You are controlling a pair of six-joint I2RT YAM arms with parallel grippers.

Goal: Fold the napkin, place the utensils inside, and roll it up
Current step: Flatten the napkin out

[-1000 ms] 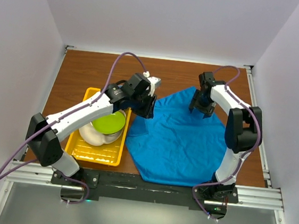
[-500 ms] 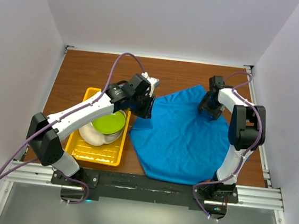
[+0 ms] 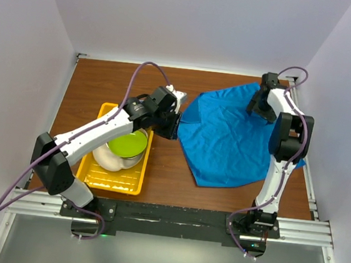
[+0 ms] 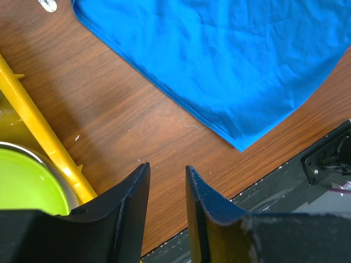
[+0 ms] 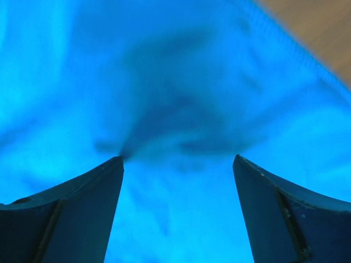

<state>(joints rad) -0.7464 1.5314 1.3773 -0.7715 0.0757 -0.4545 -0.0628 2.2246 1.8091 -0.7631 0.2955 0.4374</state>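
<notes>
The napkin [image 3: 231,143] is laid nearly flat and unfolded, so folding is judged the step in hand. Its far corner is seen beneath the right gripper [image 5: 176,160], spread wide and empty. The left gripper [image 4: 167,170], narrowly parted on nothing, is held short of the cloth. A silver tip, probably the fork [image 4: 47,5], is glimpsed beyond it. Next, an edge must be pinched.
</notes>
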